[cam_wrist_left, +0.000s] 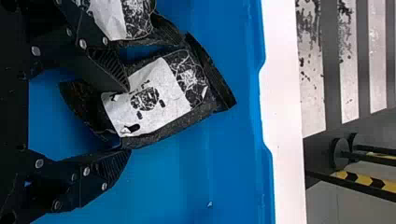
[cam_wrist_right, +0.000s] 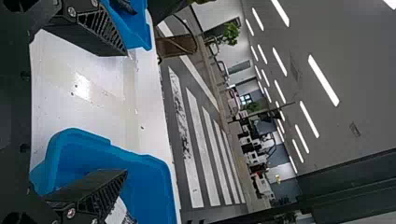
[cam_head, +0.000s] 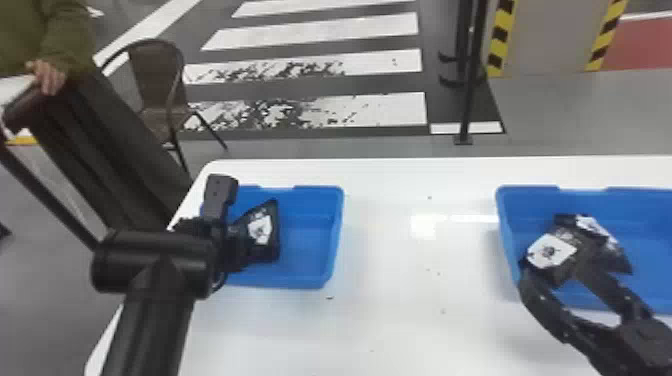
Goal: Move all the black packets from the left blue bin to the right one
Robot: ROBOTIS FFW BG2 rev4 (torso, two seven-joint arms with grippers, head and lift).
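In left blue bin (cam_head: 312, 237), two black packets (cam_wrist_left: 154, 100) visible, left gripper (cam_head: 239, 250) spread, left arm (cam_head: 150, 320) partly in the way, in right blue bin (cam_head: 655, 240), two packets (cam_head: 550, 251), right gripper (cam_head: 557, 277) spread, one chair (cam_head: 156, 75) beyond.

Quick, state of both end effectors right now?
Left end effector: fingers apart at a black packet; whether they grip it cannot be told.
Right end effector: open, nothing between its fingers.

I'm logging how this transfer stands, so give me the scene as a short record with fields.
Surface: white table
Left blue bin: at least two white-labelled black packets
Right blue bin: at least two white-labelled black packets
Left gripper: open, at a packet in the left blue bin
Right gripper: open, at the right blue bin
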